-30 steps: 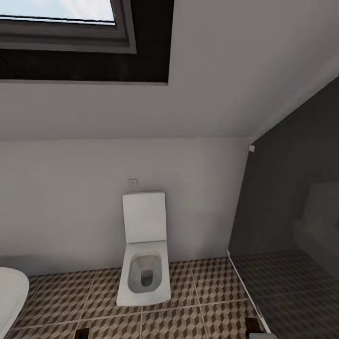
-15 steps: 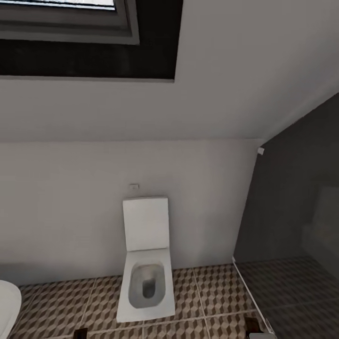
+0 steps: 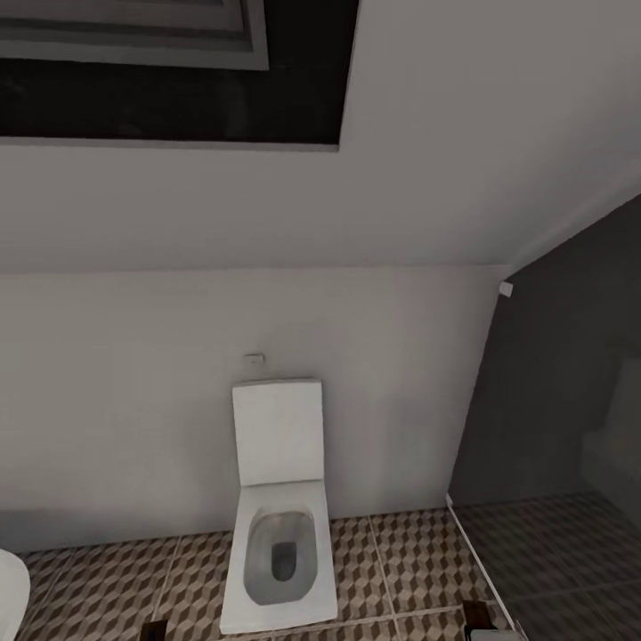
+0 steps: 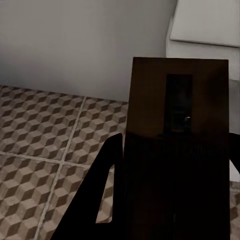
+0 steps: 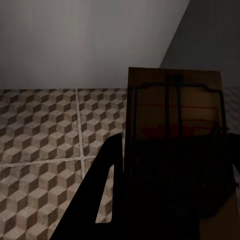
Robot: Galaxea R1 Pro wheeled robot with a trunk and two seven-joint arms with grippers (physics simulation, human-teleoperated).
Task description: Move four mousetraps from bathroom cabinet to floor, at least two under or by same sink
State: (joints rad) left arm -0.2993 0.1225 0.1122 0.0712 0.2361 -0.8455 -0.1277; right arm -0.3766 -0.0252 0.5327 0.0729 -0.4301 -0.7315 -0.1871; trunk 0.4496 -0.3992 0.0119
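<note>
Nearest the robot, each gripper pinches a mousetrap: in the left wrist view the left gripper [image 4: 172, 200] clamps a dark board, the left mousetrap [image 4: 177, 115], showing its plain side, and in the right wrist view the right gripper [image 5: 172, 200] clamps the right mousetrap [image 5: 175, 130], whose wire bar and red print face the camera. Both hang above the bathroom floor [image 3: 401, 552], not yet set down. Beyond them the toilet [image 3: 278, 543] stands against the far wall, bowl open and empty, with a sliver of white sink [image 3: 11, 592] at the near left. Compared with a second ago the whole head view has shifted: the skylight [image 3: 133, 36] has slid upward, the sink has nearly left the frame, and the toilet sits lower, so the camera is moving, not the fixtures. I judge the robot is mid-transit seeking the sink, which appears only at the left edge here, and no cabinet shows
</note>
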